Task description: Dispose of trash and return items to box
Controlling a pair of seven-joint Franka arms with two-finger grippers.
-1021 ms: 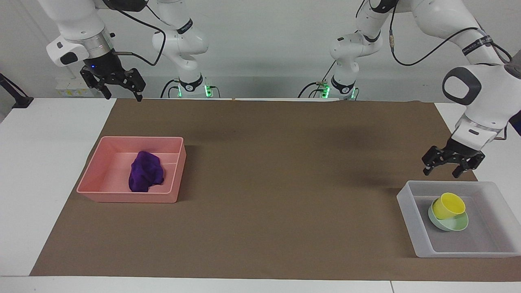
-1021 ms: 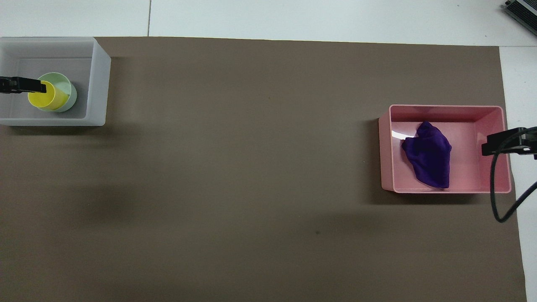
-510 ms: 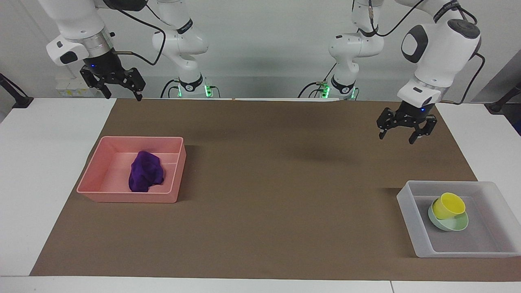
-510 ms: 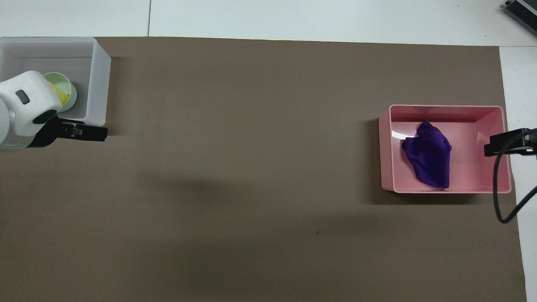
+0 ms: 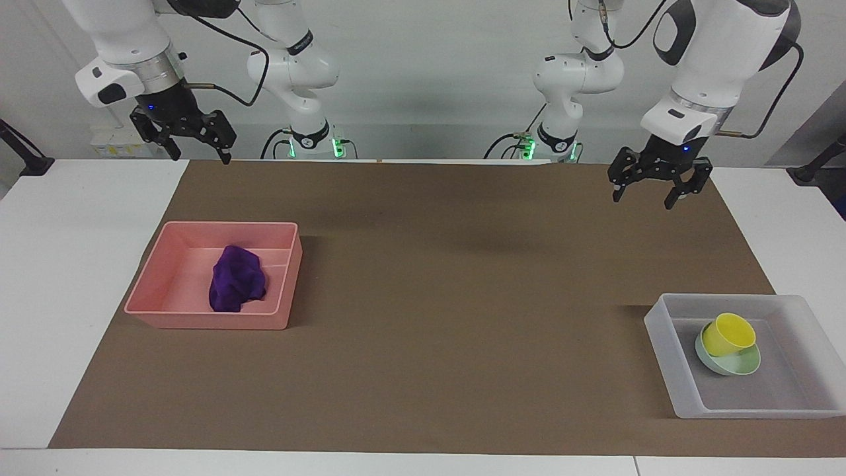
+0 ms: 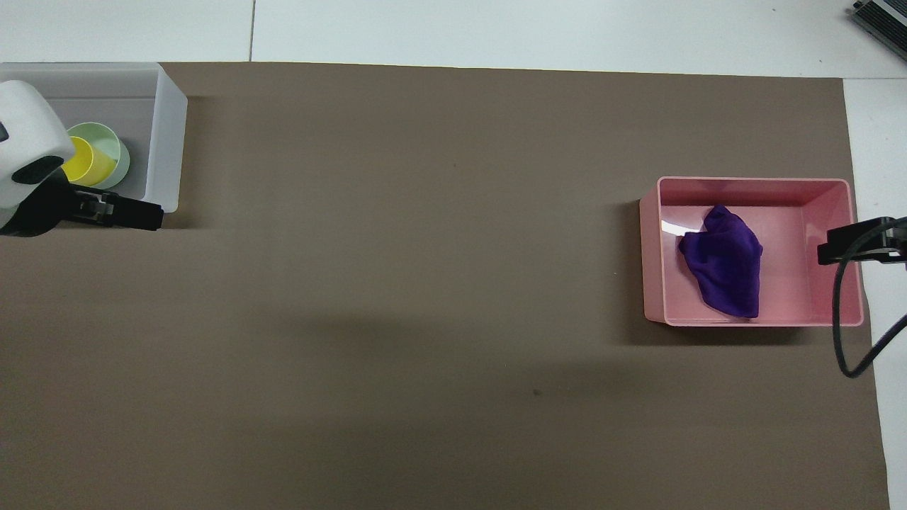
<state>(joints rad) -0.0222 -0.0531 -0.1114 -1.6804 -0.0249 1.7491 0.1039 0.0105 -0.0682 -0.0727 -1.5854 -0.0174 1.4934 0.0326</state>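
The trash, a crumpled purple cloth (image 5: 236, 286) (image 6: 723, 262), lies in the pink tray (image 5: 198, 322) (image 6: 751, 322) toward the right arm's end of the table. The frosted box (image 5: 664, 350) (image 6: 166, 142) stands toward the left arm's end. Inside it, the yellow cup (image 5: 728, 332) (image 6: 88, 161) rests tilted in the mint-green bowl (image 5: 739, 365) (image 6: 117, 152). My left gripper (image 5: 642, 200) (image 6: 152, 214) hangs open and empty over the brown mat, on the robots' side of the box. My right gripper (image 5: 201, 158) (image 6: 823, 252) waits open and empty, raised over the mat's edge by the pink tray.
A brown mat (image 5: 462, 297) covers most of the white table (image 5: 73, 264). A black cable (image 6: 843, 340) loops down from the right arm near the pink tray. A dark device (image 6: 882, 18) sits at the table's farthest corner at the right arm's end.
My left gripper has lifted away from above the box and drawn back toward the robots, over the mat. The right arm, cloth, cup and bowl have not moved.
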